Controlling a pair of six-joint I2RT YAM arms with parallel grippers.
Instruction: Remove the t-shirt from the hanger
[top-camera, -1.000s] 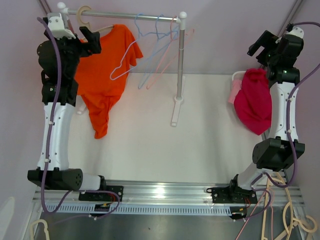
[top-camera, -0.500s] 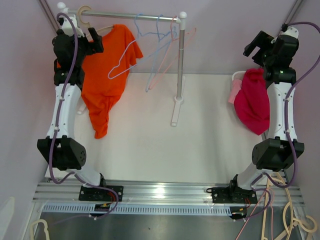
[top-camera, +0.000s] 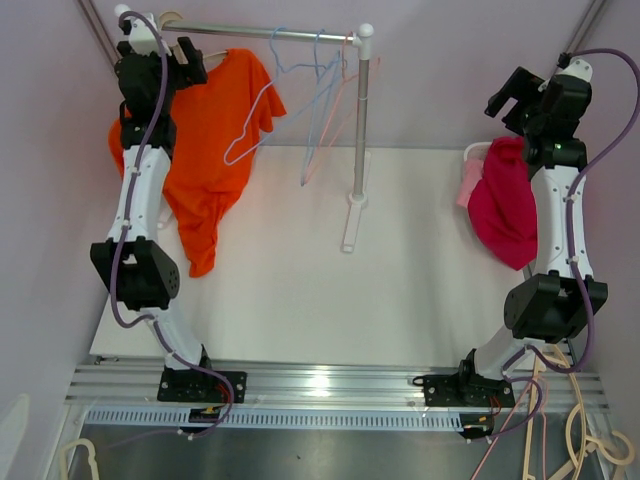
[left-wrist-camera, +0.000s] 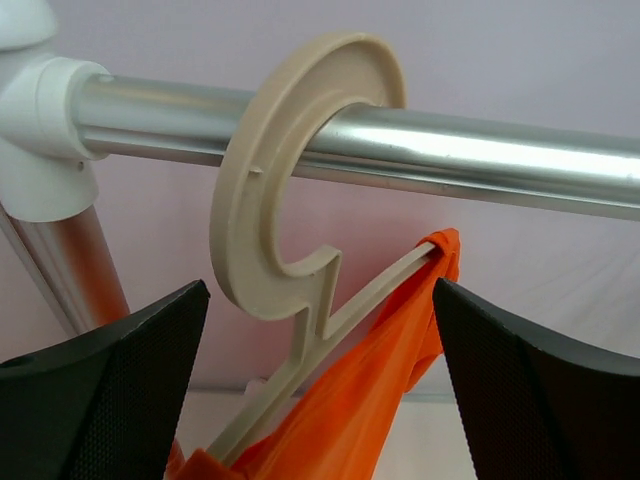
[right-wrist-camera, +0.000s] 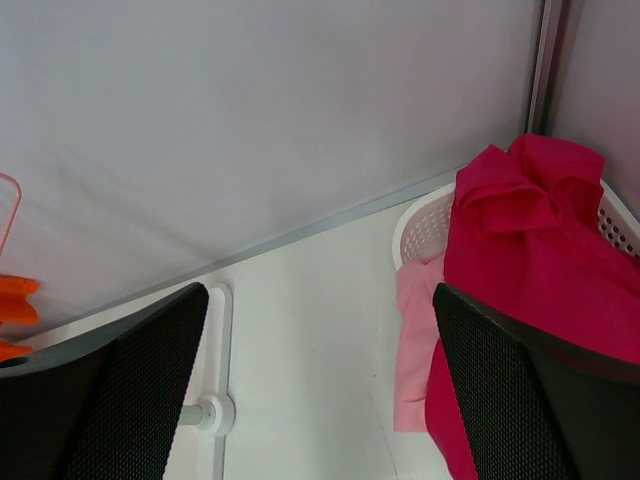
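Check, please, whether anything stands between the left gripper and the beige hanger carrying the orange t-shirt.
Nothing visible does: the open left gripper faces the beige hanger, its hook over the rail, orange t-shirt hanging below.

Seen from above, the black-and-white left arm (top-camera: 140, 180) covers the left side of the orange short-sleeved t-shirt (top-camera: 215, 130) and nearly all of the beige plastic hanger (left-wrist-camera: 238, 200). In the left wrist view, the hanger's shoulders vanish under the cloth and past the bottom edge. In the right wrist view, the white mesh basket (right-wrist-camera: 420, 222) is mostly buried under a crimson garment (right-wrist-camera: 540, 230) and a pink garment (right-wrist-camera: 412, 340), and the right edge cuts it off.
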